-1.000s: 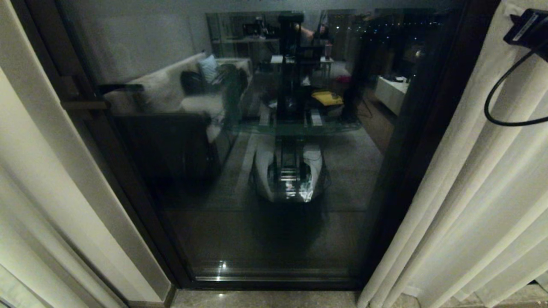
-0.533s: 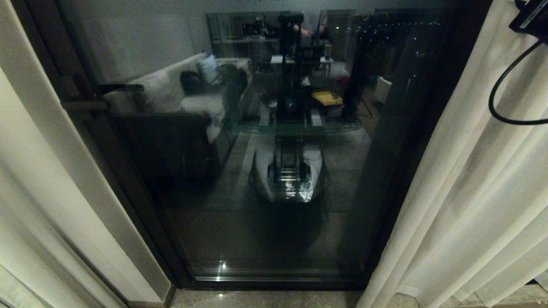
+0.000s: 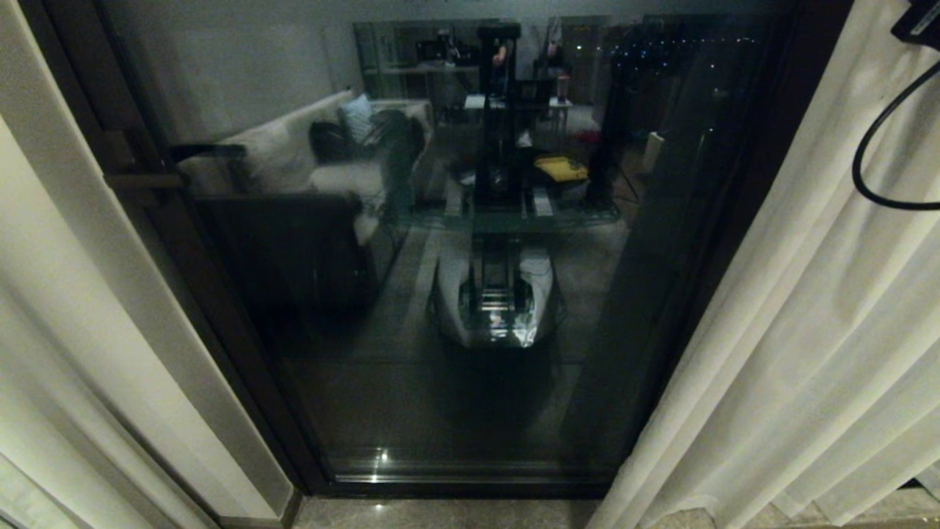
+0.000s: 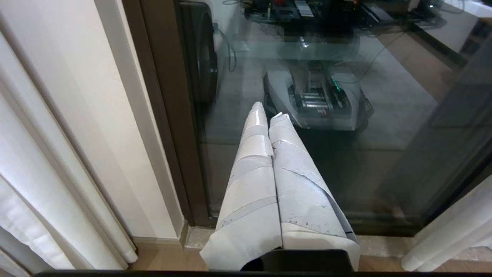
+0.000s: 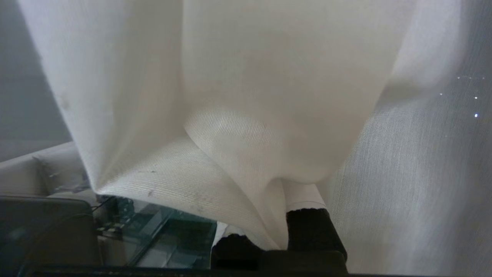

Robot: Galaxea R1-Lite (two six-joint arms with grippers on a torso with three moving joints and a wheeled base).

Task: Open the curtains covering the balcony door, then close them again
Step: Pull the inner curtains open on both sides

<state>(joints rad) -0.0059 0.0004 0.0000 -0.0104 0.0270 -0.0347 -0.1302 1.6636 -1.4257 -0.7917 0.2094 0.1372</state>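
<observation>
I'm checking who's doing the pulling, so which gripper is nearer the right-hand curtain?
Right. The right gripper is shut on the right-hand curtain, with fabric draped over it. The left gripper, shut and empty, hangs before the balcony door, apart from that curtain.

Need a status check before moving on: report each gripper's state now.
Left gripper: shut, empty, parked facing the balcony door.
Right gripper: shut on the curtain.

A home living room: pale sofa (image 3: 294, 158) with cushions reflected in curtained balcony door (image 3: 440, 382).
</observation>
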